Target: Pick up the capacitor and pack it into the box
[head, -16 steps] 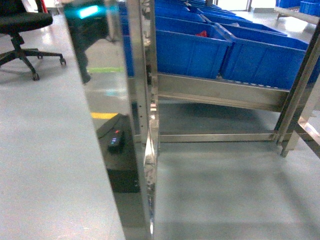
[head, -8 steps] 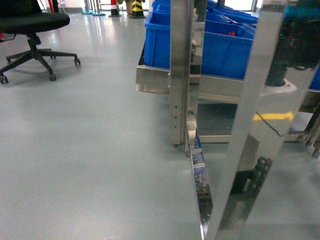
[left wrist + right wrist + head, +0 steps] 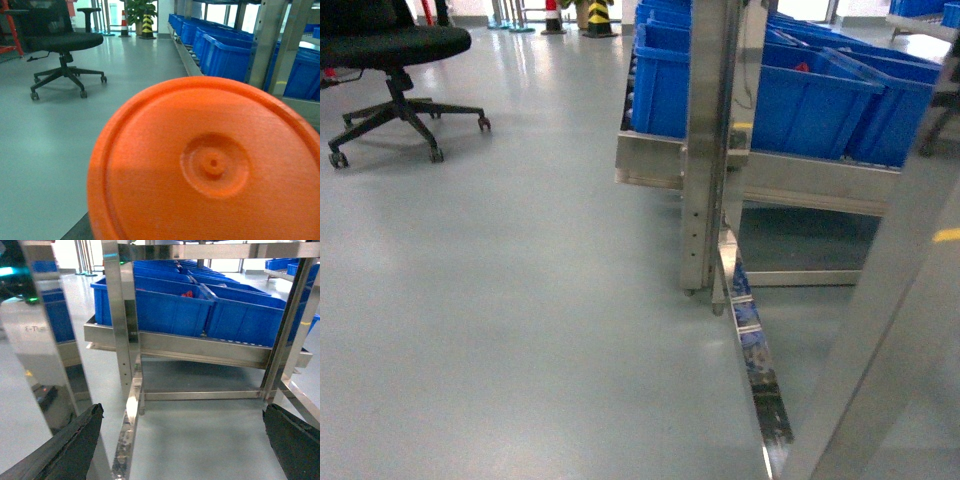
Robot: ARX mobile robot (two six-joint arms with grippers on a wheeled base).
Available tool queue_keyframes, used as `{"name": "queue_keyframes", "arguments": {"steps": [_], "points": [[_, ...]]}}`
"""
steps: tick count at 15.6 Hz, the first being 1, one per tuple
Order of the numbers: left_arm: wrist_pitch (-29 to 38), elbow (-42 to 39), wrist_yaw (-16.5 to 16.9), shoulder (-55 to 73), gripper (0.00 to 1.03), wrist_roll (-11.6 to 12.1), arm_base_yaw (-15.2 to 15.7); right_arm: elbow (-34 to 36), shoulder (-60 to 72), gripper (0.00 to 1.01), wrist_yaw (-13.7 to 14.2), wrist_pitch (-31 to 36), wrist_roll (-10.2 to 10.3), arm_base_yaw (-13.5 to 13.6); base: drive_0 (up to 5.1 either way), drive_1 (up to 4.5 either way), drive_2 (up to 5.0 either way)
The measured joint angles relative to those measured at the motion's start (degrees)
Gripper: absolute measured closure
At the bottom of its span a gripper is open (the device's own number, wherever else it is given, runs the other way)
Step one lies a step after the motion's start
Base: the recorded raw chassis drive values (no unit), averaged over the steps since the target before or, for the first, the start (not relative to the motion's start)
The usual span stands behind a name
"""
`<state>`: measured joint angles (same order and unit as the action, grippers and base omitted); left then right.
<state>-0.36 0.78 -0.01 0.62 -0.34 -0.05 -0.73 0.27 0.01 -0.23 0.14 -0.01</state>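
Head view: grey polished floor point(image 3: 520, 300); black office chair point(image 3: 395, 60) on castors, upper left; stainless steel rack point(image 3: 712, 150) with an upright post at centre and a low shelf carrying blue plastic bins point(image 3: 820, 95), one of them showing a small red item at its top edge; a mirror-bright steel rail point(image 3: 757, 370) running from the post's foot toward the lower edge; a second out-of-focus steel upright point(image 3: 880, 340) slanting across the lower right; black-and-yellow striped bollard point(image 3: 597, 15) at the far top. Neither arm nor gripper appears in this view. Left wrist view: round orange capacitor point(image 3: 210, 165) with a raised rim and a small central boss, filling most of the frame close to the lens; behind it the same chair, floor, a potted plant point(image 3: 137, 10) and the row of blue bins on the rack. Left gripper: partly closed, holding the capacitor. Right wrist view: right gripper point(image 3: 187, 440) spread wide, its two dark fingertips at the lower left and lower right corners with nothing between them; beyond, the steel rack frame, blue bins on the slanted shelf, bare floor beneath. Pink box: not seen in any view, location cannot be told.
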Motion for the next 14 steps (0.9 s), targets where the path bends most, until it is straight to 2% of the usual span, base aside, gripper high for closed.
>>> {"name": "queue_keyframes", "arguments": {"steps": [14], "points": [[0.0, 0.0, 0.0, 0.0, 0.59, 0.3, 0.0, 0.0, 0.0, 0.03, 0.0, 0.0, 0.0, 0.0, -4.9, 2.48, 2.5]]}}
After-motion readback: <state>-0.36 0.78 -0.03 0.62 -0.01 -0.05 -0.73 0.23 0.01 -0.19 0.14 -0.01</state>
